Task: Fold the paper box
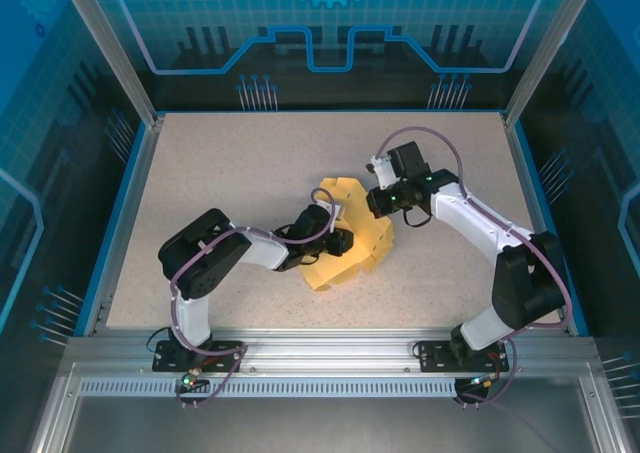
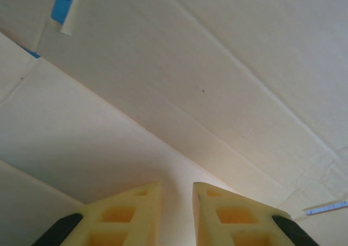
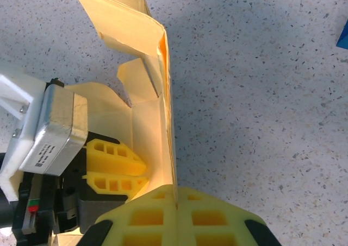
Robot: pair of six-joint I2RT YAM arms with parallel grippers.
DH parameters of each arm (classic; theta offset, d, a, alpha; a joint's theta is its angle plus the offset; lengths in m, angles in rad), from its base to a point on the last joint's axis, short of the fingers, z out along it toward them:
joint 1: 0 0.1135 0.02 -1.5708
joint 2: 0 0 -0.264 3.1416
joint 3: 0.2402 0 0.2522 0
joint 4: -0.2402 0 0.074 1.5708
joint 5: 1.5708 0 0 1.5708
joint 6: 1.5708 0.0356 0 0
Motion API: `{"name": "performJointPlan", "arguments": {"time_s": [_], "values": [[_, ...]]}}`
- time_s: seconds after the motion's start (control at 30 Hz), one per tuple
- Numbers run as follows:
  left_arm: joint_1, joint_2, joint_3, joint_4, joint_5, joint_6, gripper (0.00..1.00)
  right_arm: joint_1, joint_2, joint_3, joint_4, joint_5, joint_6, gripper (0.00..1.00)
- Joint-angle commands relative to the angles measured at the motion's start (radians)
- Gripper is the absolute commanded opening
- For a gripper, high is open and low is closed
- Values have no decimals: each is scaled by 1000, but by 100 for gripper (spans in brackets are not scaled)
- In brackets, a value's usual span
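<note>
Pale yellow thin-card paper box [image 1: 335, 271], half-erected, middle of speckled table [image 1: 200, 173]. Right gripper [image 3: 176, 190] pinches its upright wall; left gripper [image 2: 178, 189], fingers narrowly parted, rests inside. Next, you likely hold that wall and fold the neighbouring flap.

- Table top [image 1: 250, 163]: pale, speckled; lies under both grippers and spreads ahead and to the right of the right gripper [image 3: 175, 191] in its wrist view.
- Blue rim [image 1: 125, 203]: edges the table top, well out to the left of the left gripper [image 1: 347, 241].
- Blue object [image 3: 343, 35]: a corner only, on the table top, ahead and right of the right gripper, well apart; kind unclear.
- Aluminium rail [image 1: 320, 348]: slotted, along the near edge, behind both grippers.
- Aluminium post [image 1: 108, 48]: slanted, at the far left corner.
- Backdrop panel [image 1: 330, 33]: blue, grid and circuit lines, far ahead of both grippers.
</note>
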State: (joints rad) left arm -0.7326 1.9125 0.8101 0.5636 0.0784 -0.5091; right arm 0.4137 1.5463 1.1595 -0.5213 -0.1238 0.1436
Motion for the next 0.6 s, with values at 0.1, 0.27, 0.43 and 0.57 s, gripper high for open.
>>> {"name": "performJointPlan", "arguments": {"time_s": [0.1, 0.27, 0.43, 0.57], "values": [[-12, 67, -35, 116, -7, -98, 22, 98, -29, -29, 58, 122, 104, 0], [-13, 76, -68, 191, -28, -133, 21, 166, -26, -53, 79, 205, 146, 0], [-13, 71, -86, 211, -35, -141, 21, 214, -45, -103, 128, 261, 181, 0], [-13, 69, -88, 223, -38, -142, 22, 244, -39, -108, 128, 294, 173, 0]]}}
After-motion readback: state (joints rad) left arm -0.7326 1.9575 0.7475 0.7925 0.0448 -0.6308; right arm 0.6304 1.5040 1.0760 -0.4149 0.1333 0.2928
